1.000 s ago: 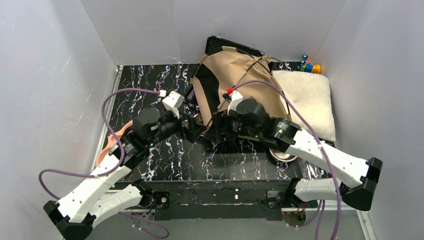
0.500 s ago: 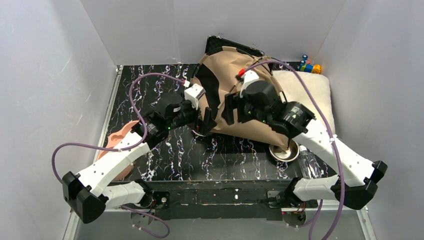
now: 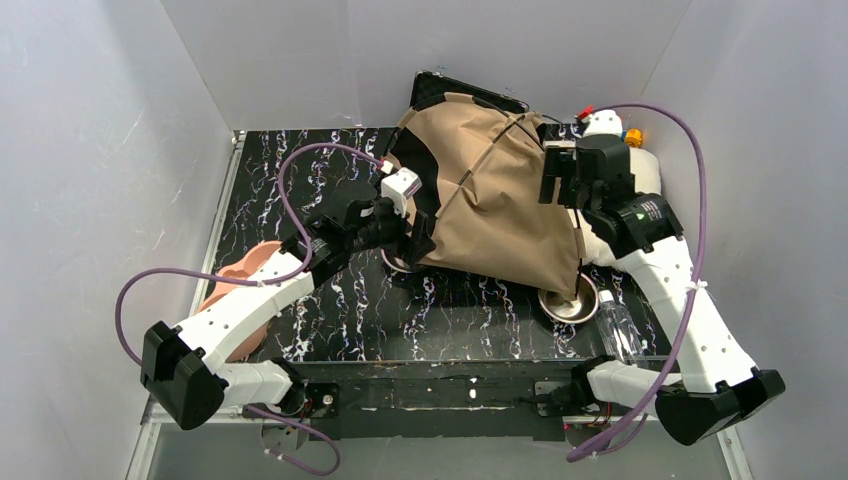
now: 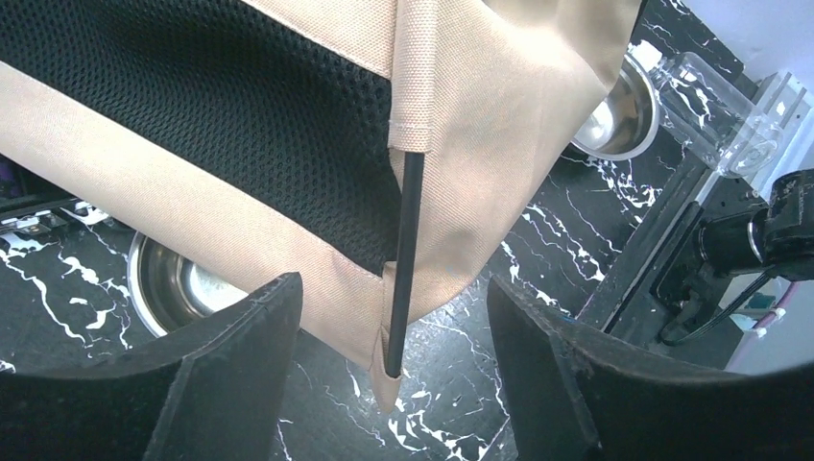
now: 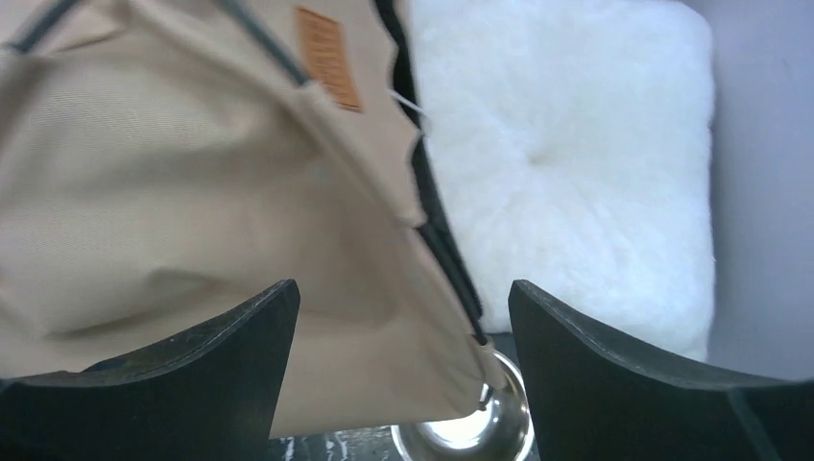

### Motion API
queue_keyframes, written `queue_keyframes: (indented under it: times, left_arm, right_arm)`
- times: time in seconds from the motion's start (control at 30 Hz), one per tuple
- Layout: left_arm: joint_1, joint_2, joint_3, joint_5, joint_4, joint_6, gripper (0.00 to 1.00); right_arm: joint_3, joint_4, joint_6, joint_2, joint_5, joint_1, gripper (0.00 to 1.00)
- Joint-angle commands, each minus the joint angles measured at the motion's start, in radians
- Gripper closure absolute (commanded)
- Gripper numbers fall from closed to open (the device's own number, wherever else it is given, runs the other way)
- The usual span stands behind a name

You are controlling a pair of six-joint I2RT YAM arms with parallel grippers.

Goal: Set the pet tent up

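The tan canvas pet tent (image 3: 495, 205) lies partly raised at the table's back centre, with black mesh on its left side and thin black poles across it. My left gripper (image 3: 418, 243) is open at the tent's near-left corner. In the left wrist view the gripper (image 4: 394, 298) straddles a black pole (image 4: 407, 240) seated in the corner pocket, without touching it. My right gripper (image 3: 557, 180) is open above the tent's right edge. In the right wrist view the gripper (image 5: 403, 293) hangs over tan fabric (image 5: 173, 192), near the brown label patch (image 5: 326, 58).
A fluffy white cushion (image 5: 566, 163) lies right of the tent. A steel bowl (image 3: 568, 303) and a clear bottle (image 3: 620, 328) sit at front right. Another steel bowl (image 4: 168, 283) is under the tent's left corner. A pink object (image 3: 235, 275) lies far left. White walls enclose the table.
My right arm swung from the tent's near edge up and right to its back right side. My left gripper moved in to the tent's near-left corner. The fabric is more spread out.
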Motion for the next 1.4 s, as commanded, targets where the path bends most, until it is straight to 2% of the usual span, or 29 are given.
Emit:
queue_keyframes:
  times: [0.0,0.13,0.2,0.27,0.3,0.37,0.5,0.57,0.63,0.73,0.93,1.03,1.1,1.3,1.37]
  left_arm:
    - [0.016,-0.016,-0.024,0.002,0.034,-0.012,0.32]
    - [0.029,-0.037,-0.033,-0.069,0.032,-0.05,0.35]
    - [0.048,-0.07,-0.039,-0.106,0.03,-0.068,0.23]
    - [0.074,-0.125,-0.052,-0.133,0.034,-0.078,0.06]
    - [0.084,-0.158,-0.056,-0.149,0.034,-0.078,0.02]
    - [0.099,-0.225,-0.037,-0.189,0.003,-0.073,0.02]
    - [0.121,-0.322,0.07,-0.232,-0.118,-0.076,0.02]
    - [0.126,-0.336,0.12,-0.208,-0.174,-0.078,0.02]
    - [0.128,-0.324,0.154,-0.138,-0.225,-0.055,0.02]
    - [0.128,-0.286,0.15,-0.104,-0.266,-0.033,0.02]
    - [0.133,-0.285,0.009,-0.16,-0.131,-0.006,0.02]
    - [0.14,-0.296,-0.056,-0.191,-0.059,-0.016,0.02]
    - [0.145,-0.305,-0.088,-0.202,-0.024,-0.018,0.02]
    - [0.168,-0.318,-0.14,-0.217,-0.003,-0.014,0.02]
    - [0.169,-0.326,-0.142,-0.229,-0.011,-0.012,0.02]
  right_arm:
    - [-0.083,0.074,-0.028,-0.014,-0.078,-0.11,0.13]
    - [-0.171,0.123,-0.012,-0.021,-0.245,-0.12,0.16]
    - [-0.194,0.139,0.019,-0.019,-0.35,-0.12,0.21]
    - [-0.209,0.159,0.071,-0.027,-0.448,-0.11,0.25]
    - [-0.216,0.174,0.101,-0.036,-0.495,-0.094,0.26]
    - [-0.226,0.216,0.146,-0.058,-0.531,-0.031,0.26]
    - [-0.185,0.259,0.197,-0.039,-0.504,0.137,0.28]
    - [-0.137,0.237,0.193,-0.022,-0.378,0.213,0.29]
    - [-0.087,0.191,0.178,-0.015,-0.248,0.231,0.22]
    - [-0.044,0.119,0.127,-0.011,-0.124,0.173,0.15]
    - [-0.091,0.074,0.03,-0.069,-0.132,-0.045,0.14]
    - [-0.134,0.109,-0.03,-0.09,-0.193,-0.153,0.12]
    - [-0.154,0.126,-0.068,-0.072,-0.294,-0.222,0.12]
    - [-0.267,0.281,-0.149,-0.001,-0.529,-0.281,0.17]
    - [-0.279,0.307,-0.171,0.03,-0.558,-0.283,0.28]
